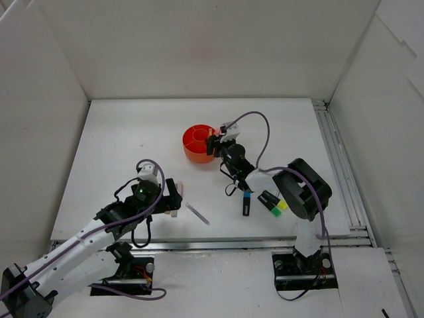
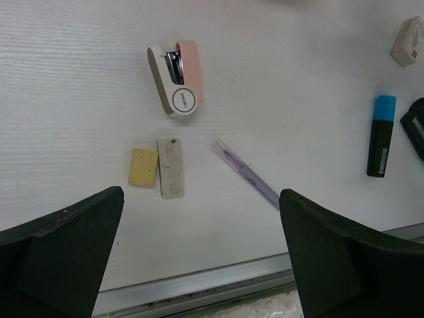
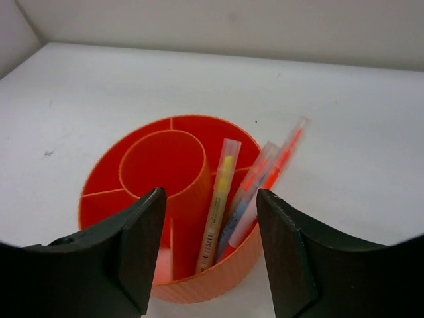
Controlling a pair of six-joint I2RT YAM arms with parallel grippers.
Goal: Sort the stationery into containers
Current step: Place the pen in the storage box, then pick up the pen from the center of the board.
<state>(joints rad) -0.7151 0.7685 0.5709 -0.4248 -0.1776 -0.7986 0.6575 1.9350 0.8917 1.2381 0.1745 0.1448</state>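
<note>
The round orange container (image 3: 192,291) stands under my right gripper (image 3: 210,193). Its jaws are open and hold nothing. A yellow pen (image 3: 217,211), a blue pen (image 3: 246,202) and an orange pen (image 3: 286,154) lean in one outer compartment; the orange one is blurred. From above, the right gripper (image 1: 213,143) is at the container's (image 1: 194,140) right rim. My left gripper (image 2: 201,195) is open above the table. Beyond it lie a yellow eraser (image 2: 144,167), a grey eraser (image 2: 170,167), a purple pen (image 2: 246,172) and a pink stapler (image 2: 175,79).
A blue-ended highlighter (image 2: 381,136) and a small white piece (image 2: 406,41) lie to the right of the left gripper. Two more highlighters (image 1: 275,203) lie by the right arm's base. A metal rail (image 2: 199,285) runs along the table's near edge. White walls (image 1: 40,132) enclose the table.
</note>
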